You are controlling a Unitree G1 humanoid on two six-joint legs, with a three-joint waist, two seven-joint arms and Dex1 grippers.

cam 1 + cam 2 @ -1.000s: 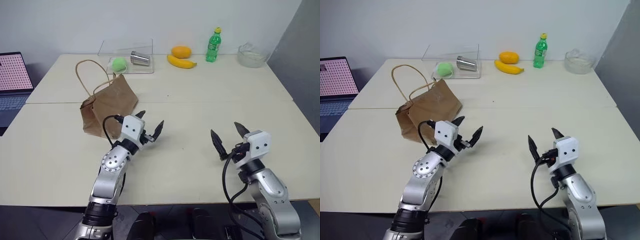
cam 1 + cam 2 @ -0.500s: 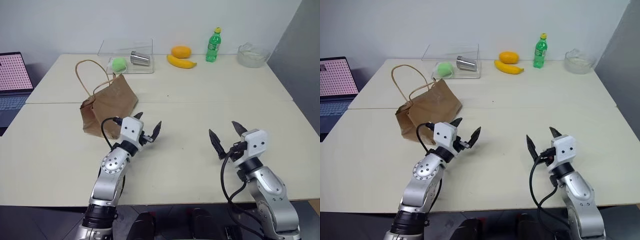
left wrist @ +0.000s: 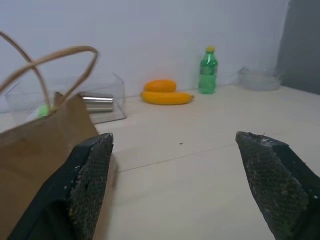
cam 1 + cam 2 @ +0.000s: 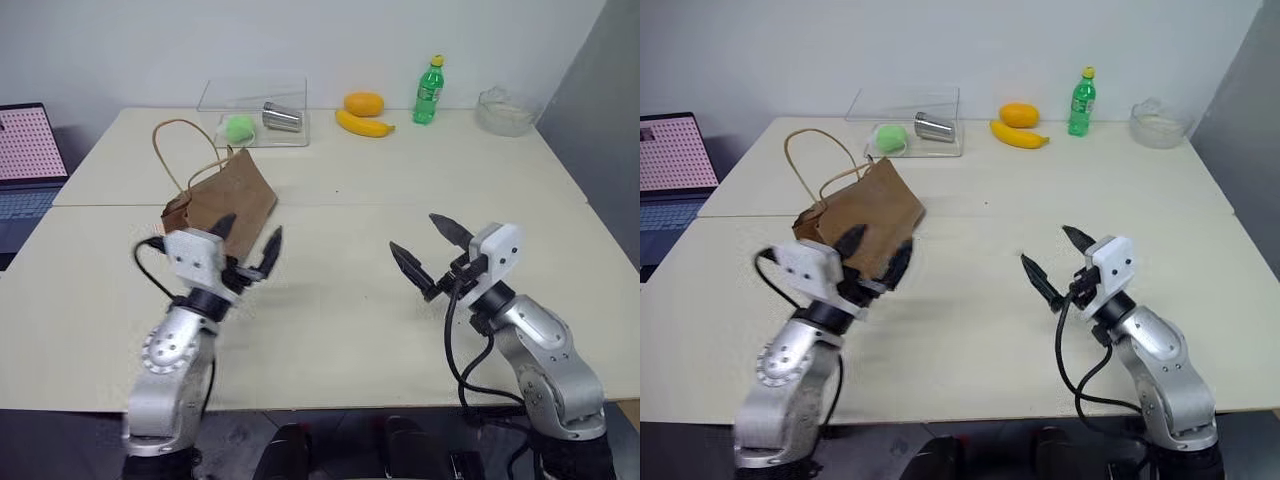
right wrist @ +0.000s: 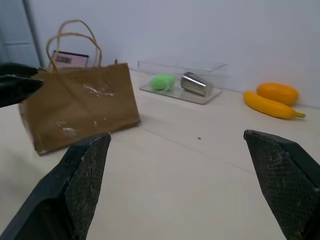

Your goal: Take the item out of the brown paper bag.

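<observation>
The brown paper bag (image 4: 228, 200) stands creased on the left half of the table, its two looped handles (image 4: 178, 146) raised at its far side. The item is hidden. My left gripper (image 4: 249, 240) hovers open just in front of the bag's near right corner, pointing forward, with nothing between its fingers. In the left wrist view the bag (image 3: 35, 145) sits right behind one finger. My right gripper (image 4: 421, 246) hangs open and empty over the table's middle right, angled toward the bag. In the right wrist view the bag (image 5: 80, 107) stands a little way ahead.
At the table's back stand a clear plastic box (image 4: 250, 112) holding a green ball (image 4: 238, 127) and a metal cup (image 4: 282, 116). A banana (image 4: 362, 124), an orange fruit (image 4: 363, 103), a green bottle (image 4: 428, 91) and a glass bowl (image 4: 503, 112) lie further right. A laptop (image 4: 25, 165) sits far left.
My left arm swung left and rose, bringing its gripper from the bag's right to just in front of it. My right gripper rose and turned left toward the bag. Both stayed open.
</observation>
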